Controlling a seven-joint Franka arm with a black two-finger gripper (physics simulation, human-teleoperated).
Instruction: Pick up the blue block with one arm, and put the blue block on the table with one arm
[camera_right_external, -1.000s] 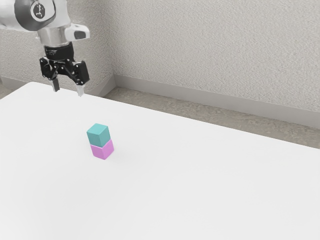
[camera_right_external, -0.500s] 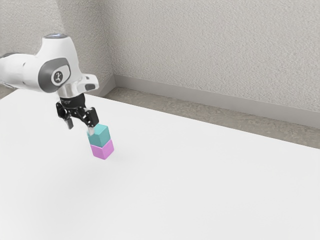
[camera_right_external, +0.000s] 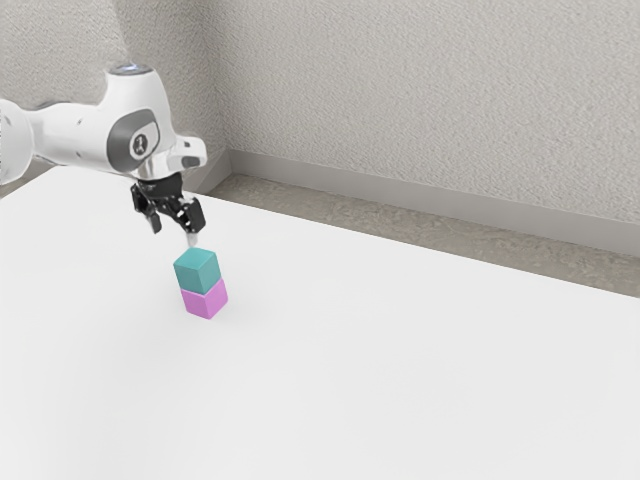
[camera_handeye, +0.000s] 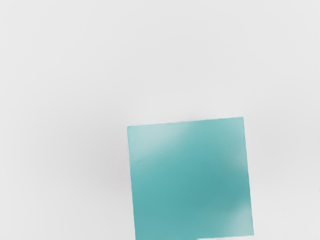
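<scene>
Nearest to us in the exterior view spreads the white surface (camera_right_external: 400, 380). On it, between eight and nine o'clock from the view's centre, sits a pink block (camera_right_external: 204, 300), with the blue block (camera_right_external: 197, 271) resting on top. At eleven o'clock from the blue block, our jaws stand wide apart, holding nothing. Beyond are a strip of floor (camera_right_external: 420, 228) and a rough pale wall (camera_right_external: 420, 90).

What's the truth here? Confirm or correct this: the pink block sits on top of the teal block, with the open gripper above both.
The stacking order is wrong: the exterior view shows the teal block on top of the pink block. The open gripper is indeed above both.
</scene>
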